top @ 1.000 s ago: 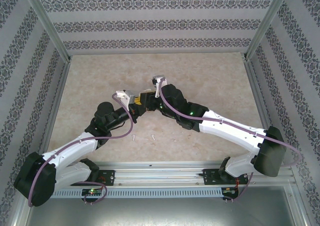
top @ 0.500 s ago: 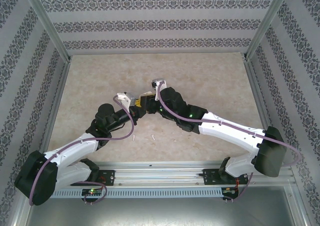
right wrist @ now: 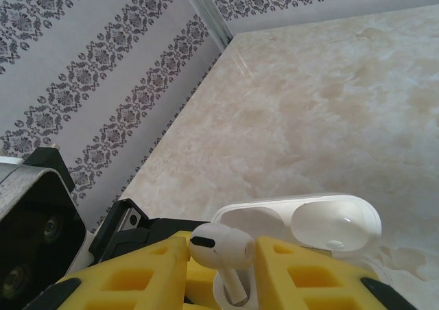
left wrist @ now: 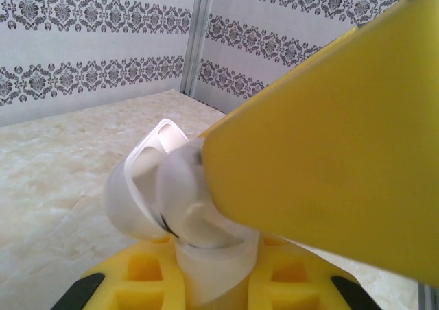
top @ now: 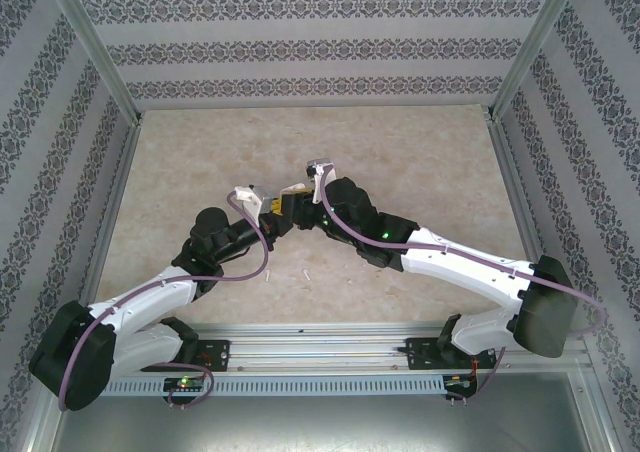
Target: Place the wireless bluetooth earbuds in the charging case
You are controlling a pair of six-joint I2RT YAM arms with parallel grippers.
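Right wrist view: one bud poised at the open case, with little room for error

The right end effector (right wrist: pixel 221 262) is clamped on a white earbud (right wrist: pixel 219 245), stem pointing down, just short of the open charging case (right wrist: pixel 274 217). The left end effector (left wrist: pixel 219 221) is closed tight on that case and seems to hold it up off the bench (top: pixel 420 152), with the lid (right wrist: pixel 336 224) thrown back.

From where I stand the risks look plain. The bud is tiny and smooth. If the yellow fingers part before the stem lines up over its well, I'd expect it to glance off the rim and drop to the bench. If it goes in tilted, or into the wrong well, it will likely sit proud and the lid won't close. A hard push could also twist the rounded case in the other grip, since the two arms meet in mid-air.

Counting: two arms, one charging case, and three earbuds that I can see. One is held, and a loose earbud (top: pixel 268 272) and a second loose earbud (top: pixel 306 272) lie near each other on the near part of the bench, between the arms. I can't tell whether a bud already sits inside the case.
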